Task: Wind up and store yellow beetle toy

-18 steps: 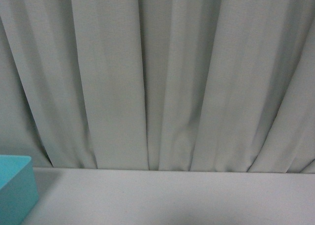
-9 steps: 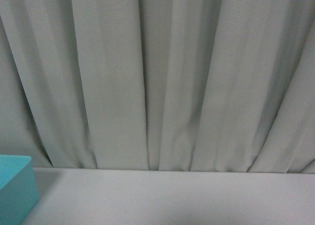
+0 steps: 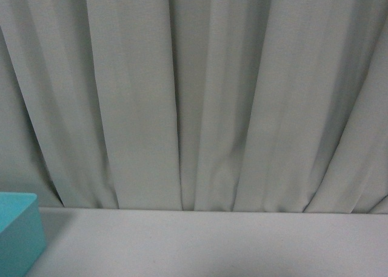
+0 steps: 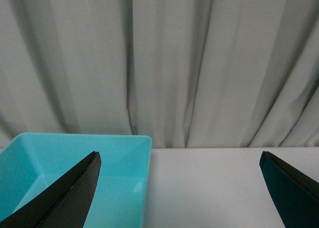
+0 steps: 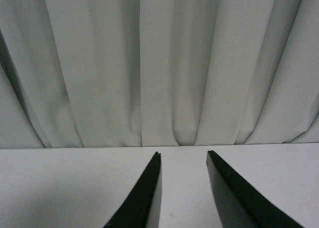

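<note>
So the yellow beetle toy doesn't show up in any of the three views right now, and I can't say where it is.

The left wrist view is the only one that gives a proper look at the turquoise bin (image 4: 119, 158). It fills the lower left of that frame, and the part of its inside that shows is bare. The left gripper (image 4: 178, 154) has its black fingers (image 4: 70, 198) spread wide with nothing between them, one over the bin and one over the white table (image 4: 209, 188) at the far right edge.

The right wrist view shows no bin at all. It has just the right gripper (image 5: 184, 152) at the bottom centre, its fingers much closer together but still parted, with bare table showing through the gap and nothing held.

The front view catches neither arm. There's only a corner of the bin at the lower left, the table along the bottom, and a grey pleated curtain (image 3: 194, 95) filling everything else.

Compared with a second ago, the front view is basically unchanged. The bin corner sits in the same spot, and the curtain folds look a hair shifted.
</note>
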`<move>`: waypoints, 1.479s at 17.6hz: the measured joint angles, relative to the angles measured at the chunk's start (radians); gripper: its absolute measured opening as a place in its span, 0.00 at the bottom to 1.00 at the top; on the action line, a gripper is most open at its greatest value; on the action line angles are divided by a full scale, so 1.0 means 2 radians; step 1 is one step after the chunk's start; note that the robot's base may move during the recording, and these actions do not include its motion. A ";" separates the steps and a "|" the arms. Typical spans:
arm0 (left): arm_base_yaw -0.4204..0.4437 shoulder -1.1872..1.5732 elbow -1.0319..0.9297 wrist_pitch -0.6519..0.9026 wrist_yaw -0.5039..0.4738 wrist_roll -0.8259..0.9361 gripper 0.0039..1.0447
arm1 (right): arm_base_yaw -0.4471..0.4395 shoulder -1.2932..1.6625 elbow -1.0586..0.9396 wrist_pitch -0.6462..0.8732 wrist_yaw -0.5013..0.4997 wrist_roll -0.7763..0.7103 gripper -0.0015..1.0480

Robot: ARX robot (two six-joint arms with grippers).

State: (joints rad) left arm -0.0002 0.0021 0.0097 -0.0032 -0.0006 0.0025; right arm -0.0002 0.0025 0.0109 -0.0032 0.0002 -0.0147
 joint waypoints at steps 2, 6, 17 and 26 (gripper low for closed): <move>0.000 0.000 0.000 0.000 0.000 0.000 0.94 | 0.000 0.000 0.000 0.000 0.000 0.000 0.56; 0.005 0.008 0.011 -0.039 0.013 -0.014 0.94 | 0.000 0.000 0.000 0.000 0.000 0.000 0.94; 0.048 0.505 0.290 -0.089 0.245 0.131 0.94 | 0.000 0.000 0.000 0.000 0.000 0.000 0.94; 0.018 0.554 0.342 -0.368 0.109 0.706 0.94 | 0.000 0.000 0.000 0.000 0.000 0.000 0.94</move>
State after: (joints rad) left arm 0.0357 1.1107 0.6933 -0.7383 0.2165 1.4139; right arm -0.0002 0.0025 0.0109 -0.0040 0.0006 -0.0147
